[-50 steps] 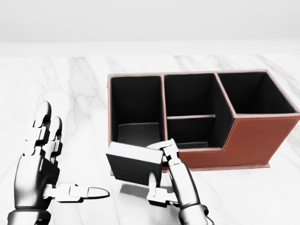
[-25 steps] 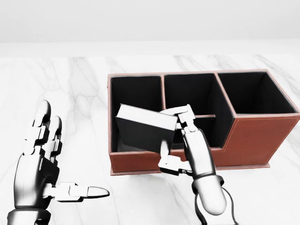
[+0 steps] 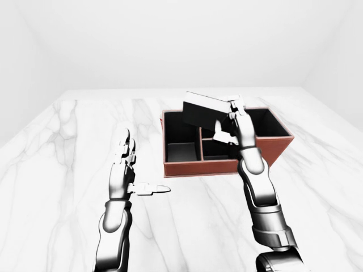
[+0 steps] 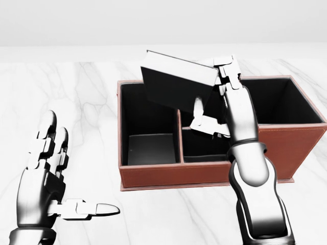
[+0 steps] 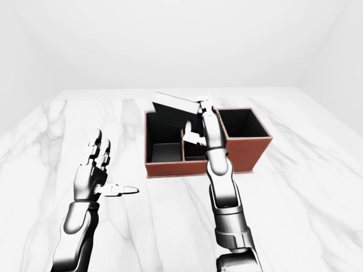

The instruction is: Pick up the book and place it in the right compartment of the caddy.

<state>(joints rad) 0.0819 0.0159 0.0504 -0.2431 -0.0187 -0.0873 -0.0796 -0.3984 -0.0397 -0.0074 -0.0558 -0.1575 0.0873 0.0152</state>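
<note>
Book held tilted above the caddy.
Left robot hand (image 4: 48, 176) spread open, empty, over the marble bench (image 4: 87, 102); book (image 4: 176, 84) raised over caddy (image 4: 153, 176), above its left and middle compartments, pinched in right robot hand (image 4: 217, 94).

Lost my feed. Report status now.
Right hand shut on book, held tilted above caddy, over left and middle compartments. Left hand open, empty, left of caddy. Right compartment empty, nothing blocking.
</note>
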